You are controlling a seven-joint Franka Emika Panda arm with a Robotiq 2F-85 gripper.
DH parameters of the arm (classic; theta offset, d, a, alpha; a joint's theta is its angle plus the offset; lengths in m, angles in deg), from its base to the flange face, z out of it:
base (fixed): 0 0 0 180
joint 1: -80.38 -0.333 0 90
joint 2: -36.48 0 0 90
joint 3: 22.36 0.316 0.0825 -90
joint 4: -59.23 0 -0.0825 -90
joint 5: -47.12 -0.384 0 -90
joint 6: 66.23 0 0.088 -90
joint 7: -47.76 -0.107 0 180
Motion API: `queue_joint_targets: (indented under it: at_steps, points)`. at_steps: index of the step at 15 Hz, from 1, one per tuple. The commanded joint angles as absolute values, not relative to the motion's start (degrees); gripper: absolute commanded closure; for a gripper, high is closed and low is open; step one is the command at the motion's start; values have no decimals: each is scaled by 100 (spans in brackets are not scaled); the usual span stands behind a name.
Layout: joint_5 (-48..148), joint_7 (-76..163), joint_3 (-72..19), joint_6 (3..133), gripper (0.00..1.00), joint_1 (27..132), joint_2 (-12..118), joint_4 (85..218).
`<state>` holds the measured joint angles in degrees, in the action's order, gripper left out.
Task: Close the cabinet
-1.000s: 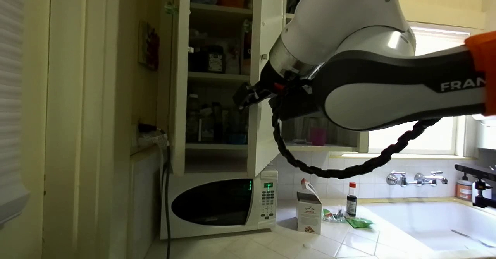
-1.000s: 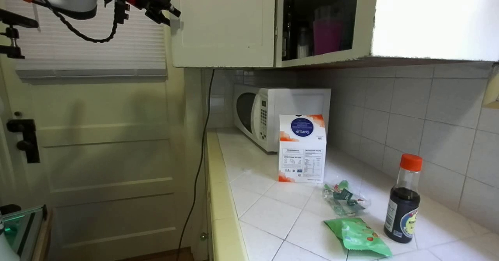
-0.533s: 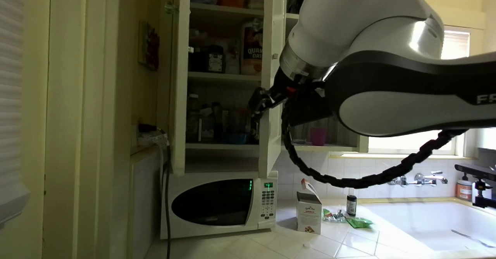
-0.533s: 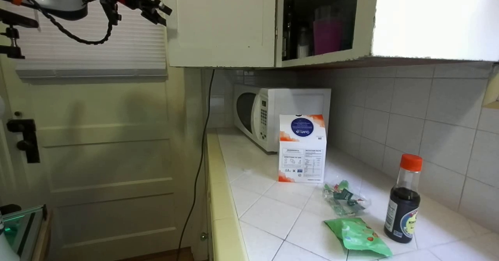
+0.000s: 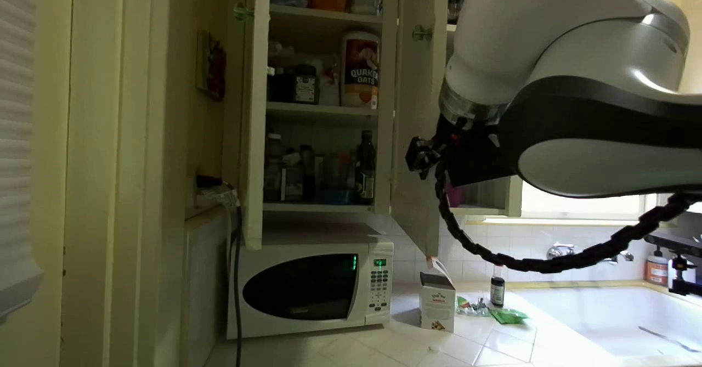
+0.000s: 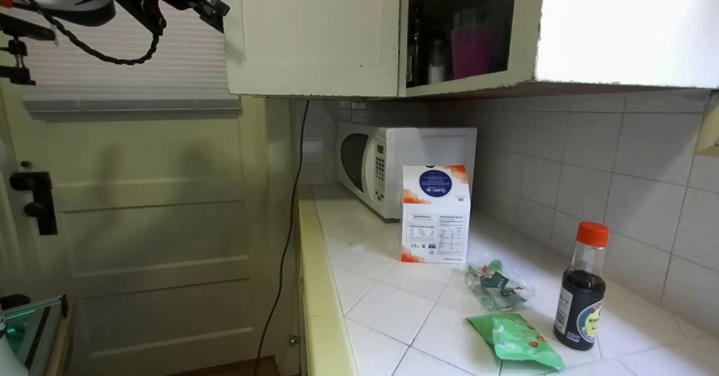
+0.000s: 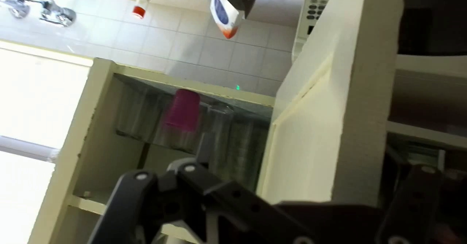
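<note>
The cream-white cabinet (image 5: 386, 87) stands open in an exterior view, showing shelves of jars and bottles. Its right door (image 5: 417, 202) is swung out, its plain inner face and a green knob (image 5: 421, 32) showing. The panelled outer face shows in an exterior view (image 6: 314, 33). The left door (image 5: 253, 136) is seen edge-on. My gripper (image 5: 419, 156) is at the right door's free edge, also in an exterior view (image 6: 222, 19). In the wrist view, the open fingers (image 7: 303, 156) straddle the door's edge, one finger on each side. The left finger is apart from the panel; whether the other finger touches cannot be told.
A white microwave (image 5: 299, 290) sits below the cabinet, beside a small box (image 6: 435, 218). A sauce bottle (image 6: 581, 297) and a green bag (image 6: 514, 339) lie nearer the sink (image 5: 603, 323). Neighbouring shelves hold glasses and a pink cup (image 7: 183, 109). A dark cable (image 6: 292, 207) hangs down.
The right door has swung wider open, rightward in one exterior picture and leftward in another, so its inner face now shows. The gripper has moved along with its edge.
</note>
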<state>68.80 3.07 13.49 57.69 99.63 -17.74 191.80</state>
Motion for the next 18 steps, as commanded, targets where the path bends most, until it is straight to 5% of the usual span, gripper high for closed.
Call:
queue_joint_targets:
  at_steps: [1,15,18]
  points:
    - [7234,-5,1067,5386,0,9976,-2007,19401]
    - [7374,132,-1366,5303,0,9697,-2393,20455]
    - [7377,154,-1305,5189,0,9851,-2279,20301]
